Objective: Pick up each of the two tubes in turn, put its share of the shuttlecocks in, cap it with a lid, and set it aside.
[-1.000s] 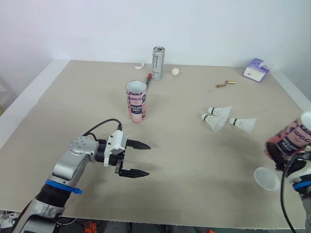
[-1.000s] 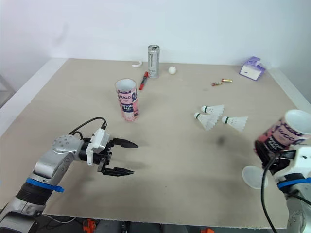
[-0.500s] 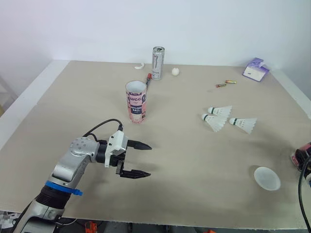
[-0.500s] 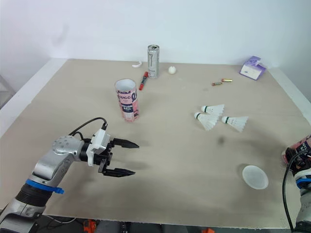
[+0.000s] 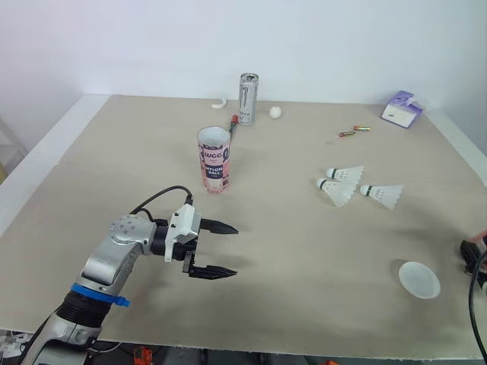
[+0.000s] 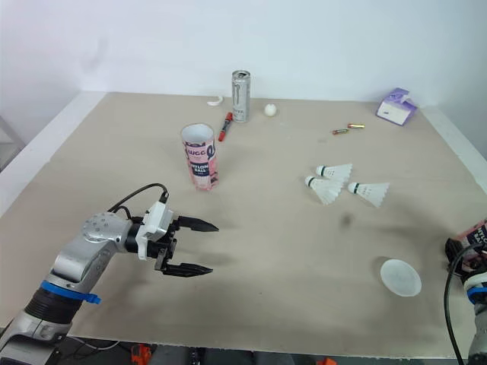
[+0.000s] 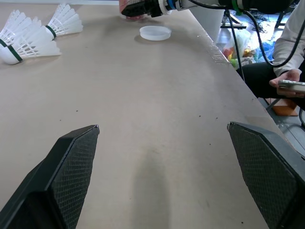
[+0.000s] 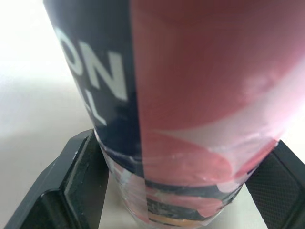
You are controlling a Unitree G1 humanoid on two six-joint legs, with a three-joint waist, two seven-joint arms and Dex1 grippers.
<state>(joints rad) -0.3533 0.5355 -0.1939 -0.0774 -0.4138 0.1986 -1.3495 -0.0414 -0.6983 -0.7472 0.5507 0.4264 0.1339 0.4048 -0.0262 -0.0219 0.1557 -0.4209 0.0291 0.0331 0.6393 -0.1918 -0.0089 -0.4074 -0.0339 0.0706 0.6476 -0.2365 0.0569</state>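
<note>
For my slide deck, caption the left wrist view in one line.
Open left gripper over the table, shuttlecocks and a loose lid lying ahead of it.

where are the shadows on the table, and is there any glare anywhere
Left eye view: soft, even light; a faint shadow on the table under the left gripper. Right eye view: a dim patch between the shuttlecocks and the lid. Left wrist view: a soft shadow on the table between the fingers. Right wrist view: a pale sheen on the tube, bright white beside it.
</note>
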